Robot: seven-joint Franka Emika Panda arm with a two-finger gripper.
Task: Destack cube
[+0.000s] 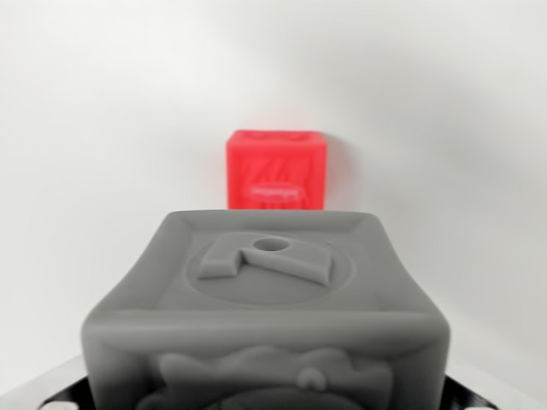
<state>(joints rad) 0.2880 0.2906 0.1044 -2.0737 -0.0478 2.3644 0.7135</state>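
A white surface [94, 171] fills the wrist view's left and runs bare across to the right. In the centre foreground a grey cube [265, 316] takes up the lower frame, very close and blurred, with a raised shape on its upper face. Beyond it stands a red cube [276, 169], well apart. Dark gripper parts show at the bottom corners; the gripper holds the grey cube.

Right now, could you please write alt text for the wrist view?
A large grey cube with a raised letter in a circle fills the foreground. A smaller-looking red cube sits behind it on a white surface, both slightly blurred.
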